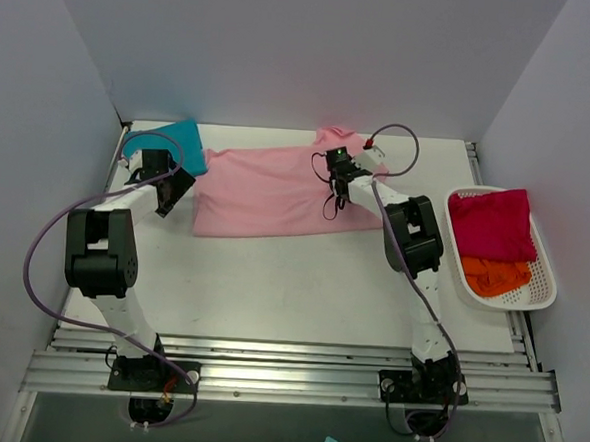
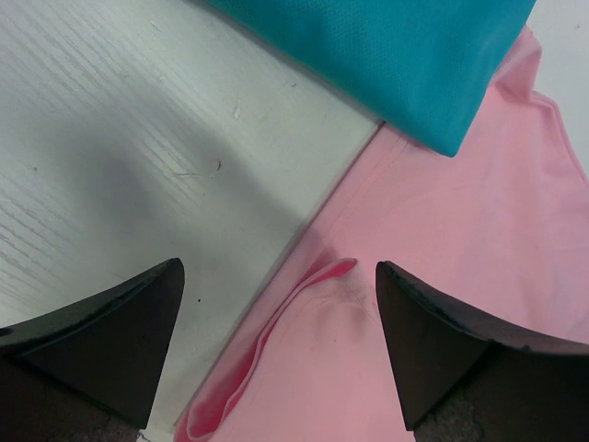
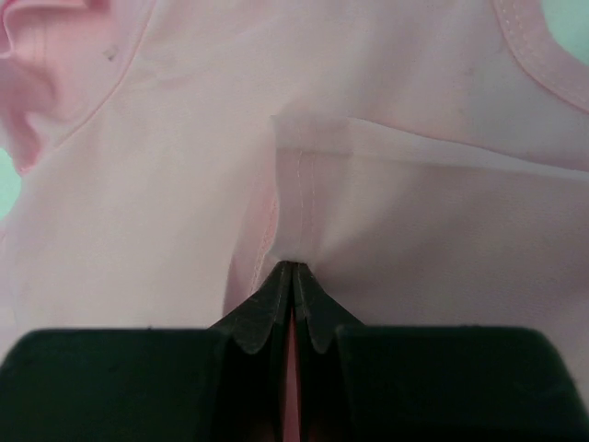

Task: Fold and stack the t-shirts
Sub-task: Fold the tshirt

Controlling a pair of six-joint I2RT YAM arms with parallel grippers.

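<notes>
From above, the light pink t-shirt (image 1: 262,191) lies spread over the far middle of the table (image 1: 291,291). Its left edge meets the folded teal t-shirt (image 1: 185,134), while a magenta-red tee (image 1: 490,223) and an orange tee (image 1: 494,275) sit in the white basket (image 1: 543,288). The left wrist view shows the left gripper (image 2: 276,276) spread wide over the pink shirt's rumpled hem corner, gripping nothing. The right wrist view shows the right gripper (image 3: 293,269) pressed together, pinching a fold beside a seam. The cloth looks light and limp, likely to sag, so the doubled hems and corners seem the surest holds.

Left gripper (image 2: 278,269) wide, right gripper (image 3: 293,267) clamped
</notes>
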